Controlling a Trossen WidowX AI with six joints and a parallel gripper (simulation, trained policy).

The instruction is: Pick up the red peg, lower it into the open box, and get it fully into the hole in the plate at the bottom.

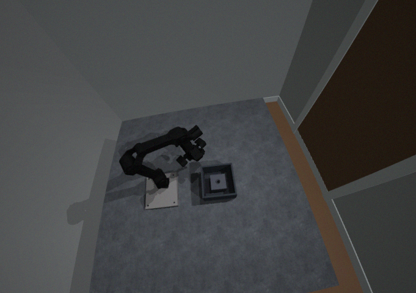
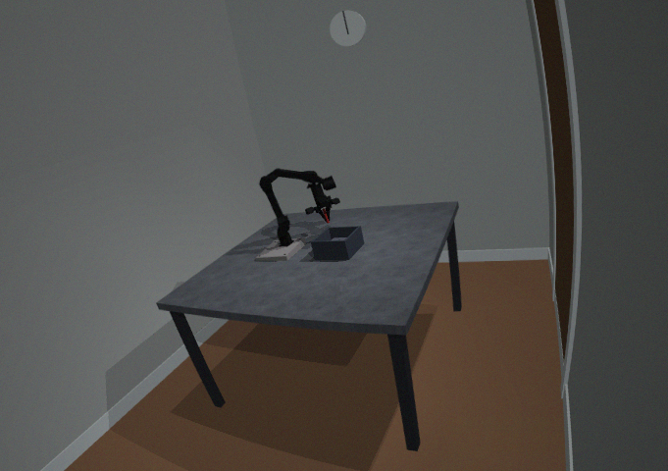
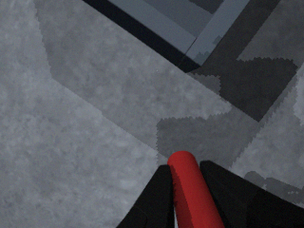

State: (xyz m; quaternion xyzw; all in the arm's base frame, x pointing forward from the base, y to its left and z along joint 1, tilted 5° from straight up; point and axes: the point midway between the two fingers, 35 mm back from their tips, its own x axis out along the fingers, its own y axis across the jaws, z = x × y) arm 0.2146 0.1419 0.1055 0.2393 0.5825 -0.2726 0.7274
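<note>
The red peg (image 2: 327, 216) (image 3: 194, 192) is held between the black fingers, and its rounded end sticks out a little past the fingertips. My gripper (image 3: 184, 172) is shut on it. Peg and fingers are in the air above the table, tilted a little, beside and higher than the open box. The dark grey box (image 1: 202, 183) (image 2: 330, 251) (image 3: 216, 28) stands on the table; one corner shows at the top of the wrist view. The pale plate (image 1: 213, 187) lies at its bottom, with an empty round hole (image 1: 217, 181) at its middle. In the top view the hand hides the peg.
The arm's pale base plate (image 1: 167, 201) (image 2: 277, 253) lies on the grey table (image 1: 215, 242) (image 2: 289, 286), beside the box with a narrow gap between. The box walls stand upright around the plate. Shadows of the arm and box fall on the table.
</note>
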